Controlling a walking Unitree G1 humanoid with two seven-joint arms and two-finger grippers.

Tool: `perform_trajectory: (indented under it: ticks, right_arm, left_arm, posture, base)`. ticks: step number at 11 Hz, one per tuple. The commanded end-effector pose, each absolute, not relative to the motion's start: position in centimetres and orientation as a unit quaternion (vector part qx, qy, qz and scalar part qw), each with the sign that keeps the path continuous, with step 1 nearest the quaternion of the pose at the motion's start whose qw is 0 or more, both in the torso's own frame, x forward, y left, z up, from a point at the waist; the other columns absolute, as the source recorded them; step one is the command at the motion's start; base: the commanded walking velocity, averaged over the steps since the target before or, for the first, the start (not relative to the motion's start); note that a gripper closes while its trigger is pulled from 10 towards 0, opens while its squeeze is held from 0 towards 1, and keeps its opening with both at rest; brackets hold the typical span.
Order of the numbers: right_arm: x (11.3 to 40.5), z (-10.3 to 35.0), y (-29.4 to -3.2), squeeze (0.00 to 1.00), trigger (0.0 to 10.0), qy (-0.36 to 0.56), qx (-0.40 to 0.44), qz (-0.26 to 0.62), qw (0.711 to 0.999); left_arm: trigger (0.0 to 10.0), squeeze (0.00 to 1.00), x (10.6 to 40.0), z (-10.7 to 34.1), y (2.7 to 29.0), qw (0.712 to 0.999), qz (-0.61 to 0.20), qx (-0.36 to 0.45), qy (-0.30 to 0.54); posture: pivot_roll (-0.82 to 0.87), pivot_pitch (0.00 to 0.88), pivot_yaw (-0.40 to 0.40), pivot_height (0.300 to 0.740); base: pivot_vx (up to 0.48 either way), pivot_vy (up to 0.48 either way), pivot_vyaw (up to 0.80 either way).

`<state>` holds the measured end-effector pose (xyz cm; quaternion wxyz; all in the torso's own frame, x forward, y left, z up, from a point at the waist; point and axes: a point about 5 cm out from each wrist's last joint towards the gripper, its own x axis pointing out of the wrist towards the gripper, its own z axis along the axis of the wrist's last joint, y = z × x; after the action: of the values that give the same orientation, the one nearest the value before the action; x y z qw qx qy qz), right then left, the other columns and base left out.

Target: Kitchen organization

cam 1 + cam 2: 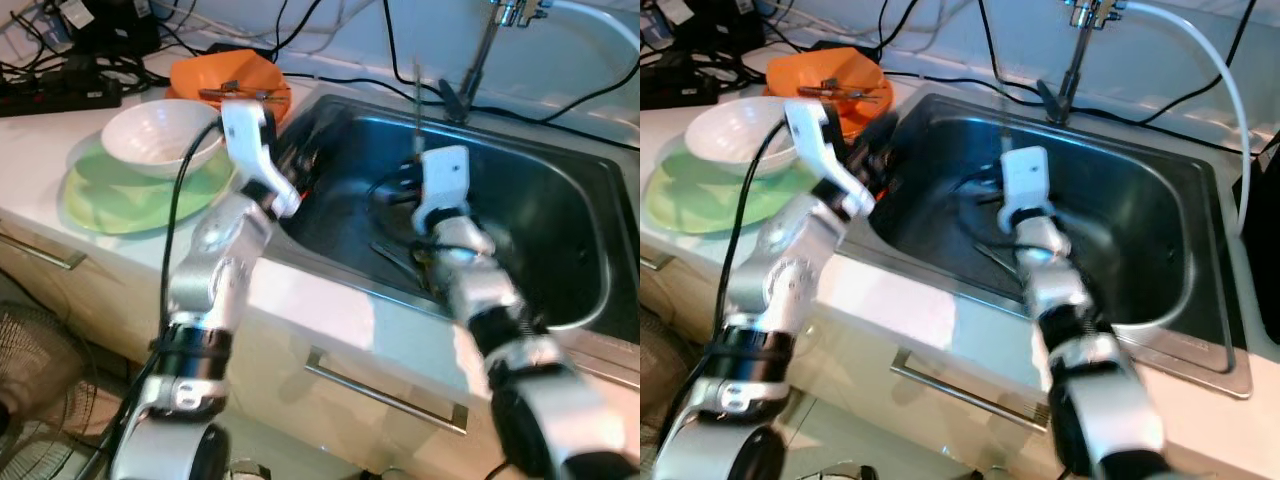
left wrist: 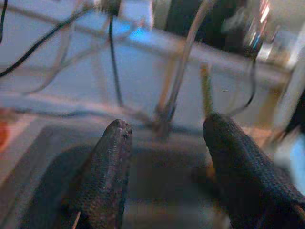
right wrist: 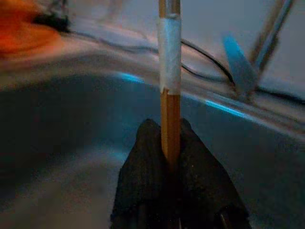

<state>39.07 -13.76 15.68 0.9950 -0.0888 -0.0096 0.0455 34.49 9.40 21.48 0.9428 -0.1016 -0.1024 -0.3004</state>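
My right gripper (image 3: 165, 130) is shut on a thin wooden chopstick (image 3: 170, 71) with a band of white tape. It holds the stick upright over the middle of the steel sink (image 1: 560, 200); the stick (image 1: 417, 110) rises above the wrist. My left gripper (image 2: 164, 131) is open with nothing between its fingers. It hovers over the sink's left edge (image 1: 300, 165), pointing toward the faucet (image 1: 480, 50). More dark utensils (image 1: 395, 260) lie on the sink bottom below the right arm.
On the counter to the left, a white bowl (image 1: 160, 135) sits on a green plate (image 1: 120, 195). An orange dish (image 1: 235, 80) holding utensils stands behind it. A power strip (image 1: 60, 95) and cables run along the back. A drawer handle (image 1: 385, 395) is below.
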Motion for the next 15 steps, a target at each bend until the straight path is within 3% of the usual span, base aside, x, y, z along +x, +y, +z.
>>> perform_trajectory:
  ticks: [1,5,6,11,12,15]
  right_arm:
    - [39.3,15.6,-14.4,0.00,10.0,0.009,-0.082,0.028,0.996]
    - [39.6,13.4,-14.0,0.00,10.0,0.131,-0.086,0.043,0.987]
    - [39.5,13.0,-13.8,1.00,10.0,0.143,-0.084,0.051,0.985]
    - [39.0,12.1,-13.4,1.00,10.0,0.150,-0.085,0.056,0.983]
    - [39.6,14.1,-13.2,0.00,10.0,0.074,-0.101,0.057,0.991]
    - [38.7,18.2,-13.3,0.00,10.0,-0.122,-0.034,0.055,0.990]
  left_arm:
    - [10.0,0.00,34.4,20.0,9.0,0.949,-0.298,-0.078,-0.067]
    - [10.0,0.00,33.3,16.2,7.4,0.947,-0.321,0.000,0.025]
    - [10.0,0.00,33.2,16.1,7.2,0.945,-0.326,0.002,0.027]
    - [10.0,0.00,32.9,15.6,6.7,0.943,-0.329,0.003,0.038]
    - [10.0,0.00,32.9,16.0,6.7,0.946,-0.322,-0.003,0.017]
    - [10.0,0.00,33.7,16.5,7.8,0.965,-0.261,0.000,-0.030]
  posture:
    - [0.05,0.068,-0.025,0.740]
    - [0.07,0.069,-0.041,0.740]
    - [0.07,0.069,-0.045,0.740]
    - [0.06,0.055,-0.050,0.740]
    - [0.06,0.050,-0.049,0.740]
    - [0.03,0.041,-0.046,0.740]
  base:
    - [0.000,0.000,0.00]
    - [0.000,0.000,0.00]
    - [0.000,0.000,0.00]
    - [0.000,0.000,0.00]
    - [0.000,0.000,0.00]
    - [0.000,0.000,0.00]
